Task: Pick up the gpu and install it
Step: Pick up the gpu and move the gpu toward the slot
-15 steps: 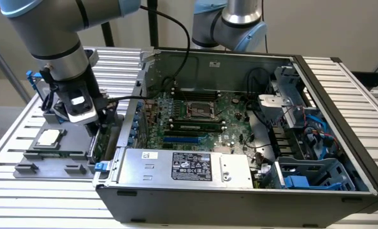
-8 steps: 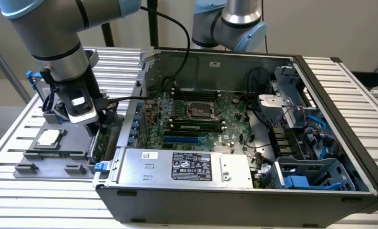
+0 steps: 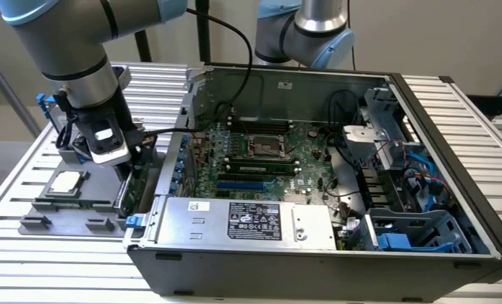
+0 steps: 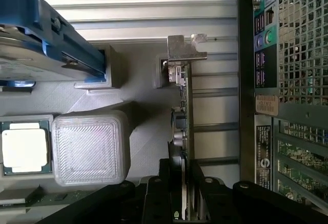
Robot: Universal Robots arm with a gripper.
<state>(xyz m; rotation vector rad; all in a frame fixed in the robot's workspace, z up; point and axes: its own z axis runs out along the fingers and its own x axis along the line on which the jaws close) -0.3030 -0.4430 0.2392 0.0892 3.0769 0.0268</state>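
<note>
Nearest the wrist lens sat the gripper [image 4: 181, 168], its fingers [image 4: 163, 183] pressed to both faces of the gpu [image 4: 183, 111] with no gap that we could see; we logged it as clamped on the card. The gpu stood on edge in the gray fixture tray [image 4: 148, 131], and its silver bracket [image 4: 185, 49] lay at the end away from the gripper, touching a small gray block. From the exterior view we noted the gripper [image 3: 135, 170] low over the tray [image 3: 73, 218], just beside the outer wall of the computer case [image 3: 318, 266]. We could not tell whether the card had cleared its holder.

Also on the tray: a processor [image 4: 20, 149] and a hard drive in a blue frame [image 4: 46, 34], both apart from the card. Inside the case, the motherboard [image 3: 259, 152] lay exposed, with a blue slot [image 3: 246, 185] near its front.

Risks, as we judged them:
- The grasp was on a thin card, at the end away from the bracket, so the heavier bracket end might sag or twist the card in the pads.
- The bracket might snag on the gray block.
- The case wall was close alongside, and a tilted card might strike it.
</note>
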